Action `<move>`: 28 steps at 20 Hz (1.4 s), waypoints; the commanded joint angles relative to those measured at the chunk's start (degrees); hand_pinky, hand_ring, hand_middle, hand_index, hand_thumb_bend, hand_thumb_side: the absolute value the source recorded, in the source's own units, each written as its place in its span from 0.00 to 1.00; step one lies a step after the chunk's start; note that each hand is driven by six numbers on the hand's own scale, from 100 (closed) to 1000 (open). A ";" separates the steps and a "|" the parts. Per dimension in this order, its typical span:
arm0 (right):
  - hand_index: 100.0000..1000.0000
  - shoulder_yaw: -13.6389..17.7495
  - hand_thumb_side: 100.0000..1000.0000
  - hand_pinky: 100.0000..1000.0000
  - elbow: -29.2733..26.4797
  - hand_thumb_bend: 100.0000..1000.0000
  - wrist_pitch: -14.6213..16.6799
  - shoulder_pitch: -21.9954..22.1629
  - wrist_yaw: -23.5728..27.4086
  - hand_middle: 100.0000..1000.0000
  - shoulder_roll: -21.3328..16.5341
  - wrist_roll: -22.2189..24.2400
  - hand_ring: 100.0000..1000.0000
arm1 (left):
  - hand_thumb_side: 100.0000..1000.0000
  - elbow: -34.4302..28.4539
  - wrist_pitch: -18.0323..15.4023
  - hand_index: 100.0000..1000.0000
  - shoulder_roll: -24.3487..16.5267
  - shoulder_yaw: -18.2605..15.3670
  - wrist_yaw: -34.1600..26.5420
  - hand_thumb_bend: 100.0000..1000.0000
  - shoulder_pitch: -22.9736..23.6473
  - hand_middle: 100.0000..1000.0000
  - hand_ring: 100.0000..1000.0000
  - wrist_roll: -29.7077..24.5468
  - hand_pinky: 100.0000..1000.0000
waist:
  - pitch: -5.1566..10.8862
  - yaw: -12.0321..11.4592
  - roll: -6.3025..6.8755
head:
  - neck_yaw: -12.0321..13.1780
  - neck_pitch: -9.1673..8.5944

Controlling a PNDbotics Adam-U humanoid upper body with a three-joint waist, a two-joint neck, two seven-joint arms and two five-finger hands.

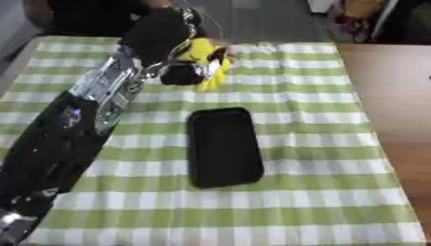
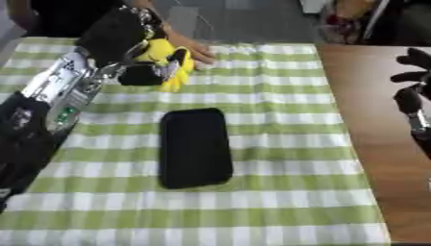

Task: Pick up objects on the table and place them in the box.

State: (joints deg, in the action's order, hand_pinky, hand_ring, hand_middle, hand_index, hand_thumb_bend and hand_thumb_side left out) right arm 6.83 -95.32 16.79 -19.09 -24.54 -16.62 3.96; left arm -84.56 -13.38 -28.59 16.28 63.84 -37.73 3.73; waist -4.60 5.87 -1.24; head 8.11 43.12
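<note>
One yellow object (image 1: 205, 61) sits clasped in the left hand (image 2: 150, 67) fingers above the desk (image 1: 320, 144); the black box (image 1: 223, 146) appears empty, right hand (image 2: 414, 91) idle, its fingers relaxed

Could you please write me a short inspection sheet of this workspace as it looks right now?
Surface: green-and-white checked tablecloth; bare wooden table along its right side.
Job's things: black box mid-cloth, lying flat; yellow object at the far edge.
Clutter: nothing seen.
Hands: left hand at the yellow object, fingers curled round it; right hand shows at the right edge of the right eye view, over the wood, holding nothing, fingers relaxed.
Cables: a thin one curving by the left hand.
Surroundings: a person's hand rests at the table's far edge, behind the yellow object.
</note>
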 commanded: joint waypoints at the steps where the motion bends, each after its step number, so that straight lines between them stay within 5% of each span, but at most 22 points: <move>1: 0.92 -0.10 1.00 0.44 -0.83 0.62 0.17 -1.06 0.21 0.76 -0.80 0.17 0.64 | 0.86 2.00 -2.47 0.00 1.07 1.69 0.55 0.04 -2.30 0.00 0.00 -0.69 0.00 | 0.64 0.22 -0.06 | 0.92 -0.51; 11: 0.92 -0.27 1.00 0.44 -0.86 0.62 0.27 -1.31 0.35 0.76 -0.53 0.39 0.64 | 0.86 5.78 -6.84 0.00 5.31 4.63 -1.36 0.05 -3.12 0.00 0.00 -1.59 0.00 | 0.52 0.27 -0.25 | 1.25 -0.36; 28: 0.92 -0.14 1.00 0.44 -0.79 0.62 0.22 -1.17 0.36 0.76 -0.64 0.34 0.64 | 0.88 8.27 -9.49 0.00 4.41 6.78 -2.60 0.07 -0.02 0.00 0.00 -5.73 0.00 | 0.43 -0.05 -0.24 | 1.29 -0.13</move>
State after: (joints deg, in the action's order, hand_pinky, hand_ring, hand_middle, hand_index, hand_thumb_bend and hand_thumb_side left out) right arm 6.50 -95.32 16.97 -19.51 -24.38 -16.56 4.29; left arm -75.83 -22.74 -23.00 23.32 60.96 -37.17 -1.73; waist -4.71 5.84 -1.46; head 9.07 43.15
